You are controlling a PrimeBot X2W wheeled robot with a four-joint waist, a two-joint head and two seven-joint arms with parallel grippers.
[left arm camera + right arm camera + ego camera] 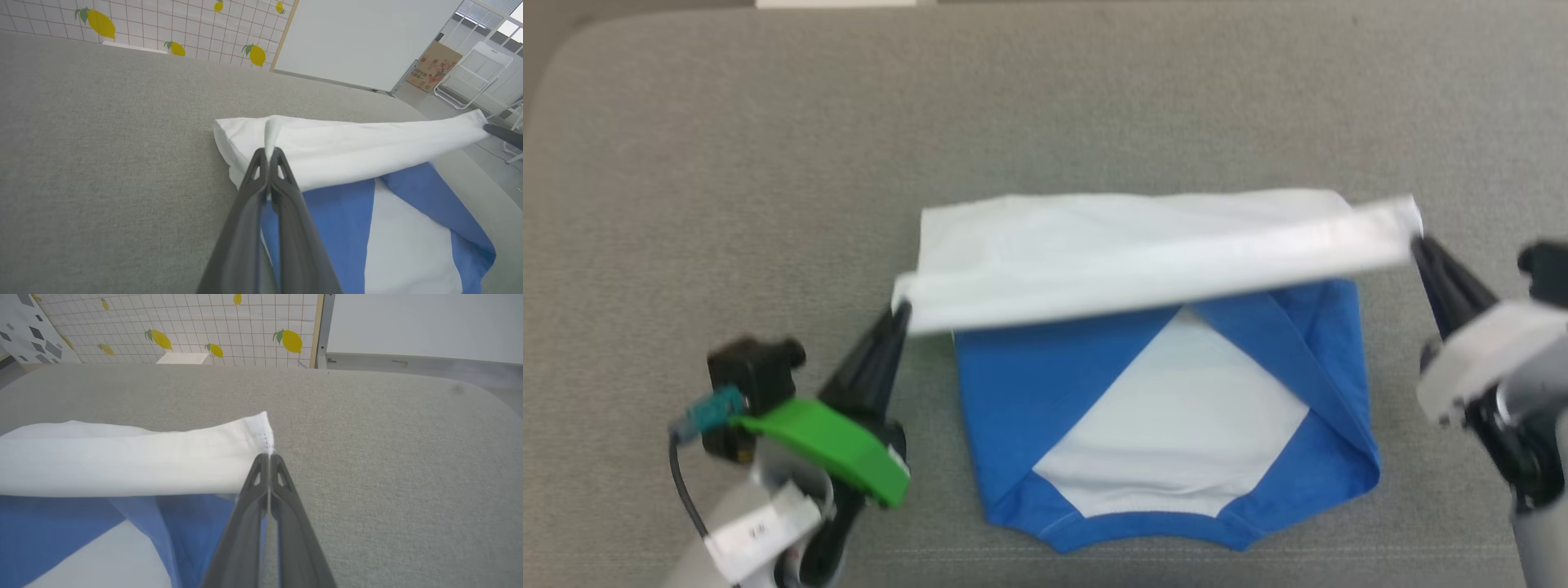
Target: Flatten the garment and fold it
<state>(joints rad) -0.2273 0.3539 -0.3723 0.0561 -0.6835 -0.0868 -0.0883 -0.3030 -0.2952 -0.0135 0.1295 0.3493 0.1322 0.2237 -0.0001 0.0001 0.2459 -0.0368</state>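
Left pincer and right pincer each pinch the garment hem tight; arm label looks unreadable.

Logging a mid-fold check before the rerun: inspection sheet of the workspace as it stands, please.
surface: grey fabric-covered tabletop with rounded corners.
job's things: garment lies on the tabletop, blue sleeves folded in over the white body; its white hem edge is raised as a taut band between the grippers.
clutter: nothing seen.
grippers: left gripper shut on the band's left corner; right gripper shut on its right corner.
cables: dark cable with a teal plug at the left wrist, apart from the garment.
surroundings: lemon-print grid wall, white panel, cardboard box.
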